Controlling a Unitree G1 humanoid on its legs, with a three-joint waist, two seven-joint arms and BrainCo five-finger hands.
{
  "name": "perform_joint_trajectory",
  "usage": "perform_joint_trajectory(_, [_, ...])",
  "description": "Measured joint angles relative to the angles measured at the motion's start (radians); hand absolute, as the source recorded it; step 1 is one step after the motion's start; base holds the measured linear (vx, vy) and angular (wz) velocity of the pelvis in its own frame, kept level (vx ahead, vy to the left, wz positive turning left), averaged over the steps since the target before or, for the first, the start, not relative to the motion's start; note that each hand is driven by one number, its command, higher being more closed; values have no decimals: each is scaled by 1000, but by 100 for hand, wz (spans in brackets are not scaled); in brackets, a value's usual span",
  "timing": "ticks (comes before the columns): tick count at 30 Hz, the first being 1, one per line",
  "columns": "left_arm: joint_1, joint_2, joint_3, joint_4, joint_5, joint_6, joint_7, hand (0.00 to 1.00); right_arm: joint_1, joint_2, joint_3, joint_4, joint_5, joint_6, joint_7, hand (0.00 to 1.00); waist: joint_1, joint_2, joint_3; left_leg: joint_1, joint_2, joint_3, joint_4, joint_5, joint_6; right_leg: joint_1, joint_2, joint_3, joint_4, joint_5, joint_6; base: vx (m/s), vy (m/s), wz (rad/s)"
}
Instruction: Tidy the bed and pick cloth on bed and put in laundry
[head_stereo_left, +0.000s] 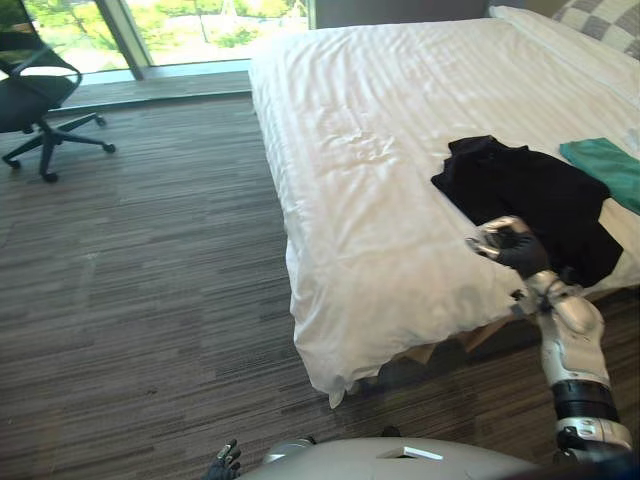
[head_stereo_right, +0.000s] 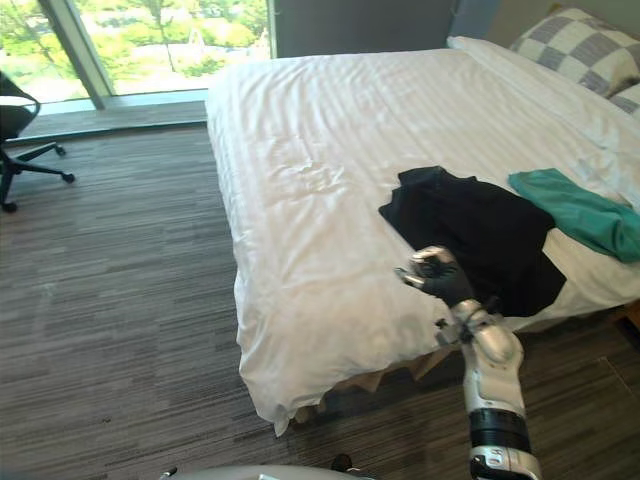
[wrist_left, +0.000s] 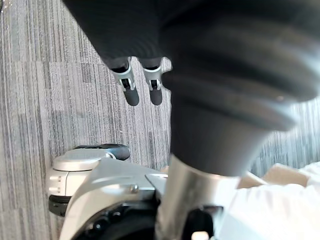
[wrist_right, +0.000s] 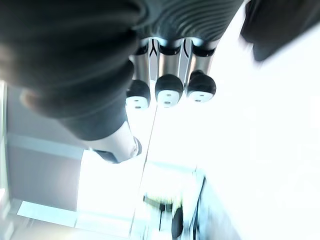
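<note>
right now the black cloth is lying spread out mostly flat on the bed, close to the edge nearest the robot. lying that way it is offering a mostly flat skin rather than raised folds to pinch. just beside it, toward the checked pillow, a teal cloth is lying. whether the two are touching i cannot tell.

the right robot hand is hanging over the sheet at the near corner of the black cloth, palm turning upward, fingers loosely cupped and holding nothing. its own wrist view is showing fingers and thumb apart, with white sheet past them. i am judging that it is sitting there because the black cloth is the closest piece and this arm is the one on its side. the grasp is not yet made, so the trip to the laundry is all ahead.

around the cloths the white sheet is lying mostly smooth, wrinkling a little in the middle.

the left robot hand is hanging low over the carpet floor, fingers relaxed and empty, likely being kept clear of the reach. an office chair is standing well apart, by the window.
</note>
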Motion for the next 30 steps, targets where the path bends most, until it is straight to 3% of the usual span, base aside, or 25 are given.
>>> perform_joint_trajectory(4, [-23,9,1,-2,0,-9,-4,0,-128,43,184,10,-8,81,-34,100,39,-18,46,-38,-4,-54,17,12,5,-2,-5,-46,0,-2,-1,-85,-13,40])
perform_joint_trajectory(6, [-87,35,-2,-10,-13,-21,-19,0,-265,101,254,67,-8,116,-99,100,69,-46,131,-126,4,-92,123,-9,4,-41,-6,-81,36,-8,-15,-137,-26,50])
perform_joint_trajectory(8, [-131,48,-11,-26,-39,-24,-21,0,-358,125,283,94,-9,130,-148,100,97,-55,200,-201,10,-113,205,-29,1,-90,-6,-101,86,-20,-30,-132,4,35])
perform_joint_trajectory(10, [-189,56,-11,-48,-70,-28,-20,0,-483,149,284,139,-9,134,-207,100,140,-49,302,-288,17,-143,273,-33,0,-149,-10,-126,133,-26,-39,-177,10,41])
perform_joint_trajectory(12, [-209,54,-9,-93,-106,-43,-19,0,-554,156,282,159,-10,134,-244,100,168,-43,358,-351,17,-153,313,-34,1,-204,-16,-131,170,-31,-44,-150,33,20])
perform_joint_trajectory(15, [-273,41,-29,-151,-125,-64,-19,0,-588,167,267,96,-11,146,-297,100,184,-20,411,-491,10,-162,403,-43,12,-353,-64,-158,325,-82,-50,-152,82,21])
perform_joint_trajectory(17, [-334,13,-46,-164,-148,-79,-20,0,-591,164,248,35,-10,171,-322,100,180,7,432,-602,1,-145,486,-53,18,-470,-109,-161,450,-124,-50,-123,112,16])
perform_joint_trajectory(23, [-400,-45,-84,-237,-174,-78,-17,0,-602,147,170,-13,27,254,-390,100,145,30,461,-810,-13,-88,620,-80,38,-715,-202,-135,695,-200,-65,-130,69,6])
perform_joint_trajectory(27, [-425,-68,-81,-257,-195,-78,-12,0,-581,155,159,-6,61,269,-387,100,133,44,469,-862,-6,-52,636,-83,33,-800,-217,-101,748,-212,-81,-60,-48,-10])
perform_joint_trajectory(30, [-444,-76,-59,-267,-196,-79,-12,0,-561,226,158,75,55,270,-379,100,108,46,468,-874,28,0,636,-79,37,-824,-220,-96,761,-218,-90,-4,-108,1])
